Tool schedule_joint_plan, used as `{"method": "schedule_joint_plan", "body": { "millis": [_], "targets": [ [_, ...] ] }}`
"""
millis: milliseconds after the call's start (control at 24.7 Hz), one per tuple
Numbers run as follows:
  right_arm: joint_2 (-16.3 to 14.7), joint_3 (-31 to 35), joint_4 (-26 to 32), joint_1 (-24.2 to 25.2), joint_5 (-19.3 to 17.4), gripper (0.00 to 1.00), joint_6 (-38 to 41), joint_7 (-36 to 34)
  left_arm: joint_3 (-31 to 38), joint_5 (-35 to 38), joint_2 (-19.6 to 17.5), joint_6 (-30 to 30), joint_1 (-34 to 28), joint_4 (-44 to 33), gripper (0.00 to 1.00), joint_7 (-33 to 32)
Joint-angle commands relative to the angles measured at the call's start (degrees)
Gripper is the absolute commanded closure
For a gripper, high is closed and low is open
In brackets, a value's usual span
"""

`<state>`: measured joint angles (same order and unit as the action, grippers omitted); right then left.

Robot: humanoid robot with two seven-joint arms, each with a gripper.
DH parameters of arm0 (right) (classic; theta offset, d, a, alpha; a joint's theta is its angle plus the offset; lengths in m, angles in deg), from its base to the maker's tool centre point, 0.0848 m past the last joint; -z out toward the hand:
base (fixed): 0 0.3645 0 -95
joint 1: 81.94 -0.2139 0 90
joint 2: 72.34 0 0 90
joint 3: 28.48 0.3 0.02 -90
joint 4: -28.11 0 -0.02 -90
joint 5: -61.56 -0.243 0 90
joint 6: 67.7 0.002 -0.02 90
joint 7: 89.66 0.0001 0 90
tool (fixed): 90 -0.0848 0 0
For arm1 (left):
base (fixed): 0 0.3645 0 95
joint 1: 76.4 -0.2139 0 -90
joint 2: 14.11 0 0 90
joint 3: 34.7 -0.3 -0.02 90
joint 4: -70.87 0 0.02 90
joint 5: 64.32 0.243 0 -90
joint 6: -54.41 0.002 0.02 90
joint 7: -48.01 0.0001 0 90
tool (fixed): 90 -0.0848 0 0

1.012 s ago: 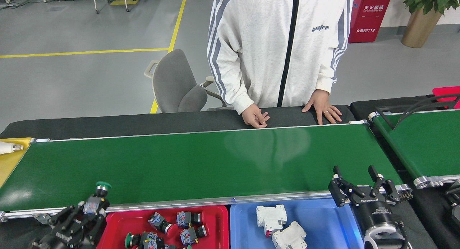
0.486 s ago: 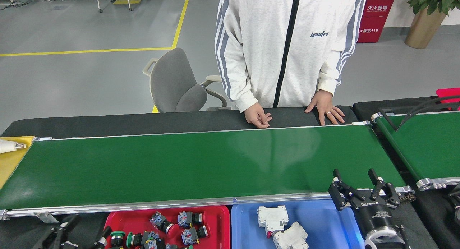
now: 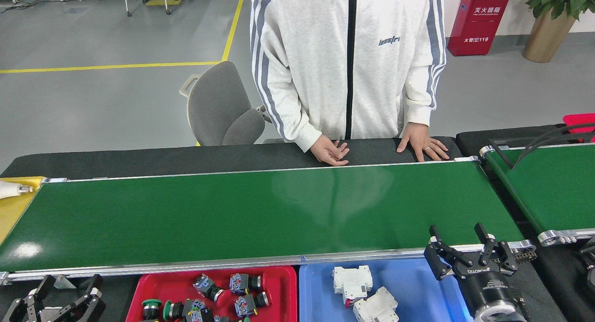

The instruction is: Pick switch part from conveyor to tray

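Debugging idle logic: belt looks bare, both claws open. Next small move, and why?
Probably hold and wait. The conveyor carries no part, and the left claw and right claw, both open and empty, sit near the red tray and blue tray.

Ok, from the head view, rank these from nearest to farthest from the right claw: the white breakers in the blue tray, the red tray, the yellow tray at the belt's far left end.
1. White breakers, in the blue tray, just left of the right claw.
2. Red tray, next tray further left, holding switch parts.
3. Yellow tray, far left end of the conveyor.
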<state>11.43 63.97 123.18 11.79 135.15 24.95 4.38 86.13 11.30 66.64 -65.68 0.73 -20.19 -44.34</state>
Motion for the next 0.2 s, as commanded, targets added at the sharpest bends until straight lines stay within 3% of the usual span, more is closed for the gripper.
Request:
{"method": "schedule_joint_plan", "body": {
  "millis": [0, 162],
  "targets": [
    [0.0, 0.1, 0.9, 0.0, 0.0, 0.00, 0.1, -0.1, 1.0, -0.3, -0.9, 0.2, 0.5, -0.7, 0.00, 0.6],
    [0.5, 0.1, 1.0, 0.0, 0.0, 0.00, 0.0, 0.0, 1.1, -0.3, -0.9, 0.2, 0.6, -1.0, 0.00, 0.5]
  ]
}}
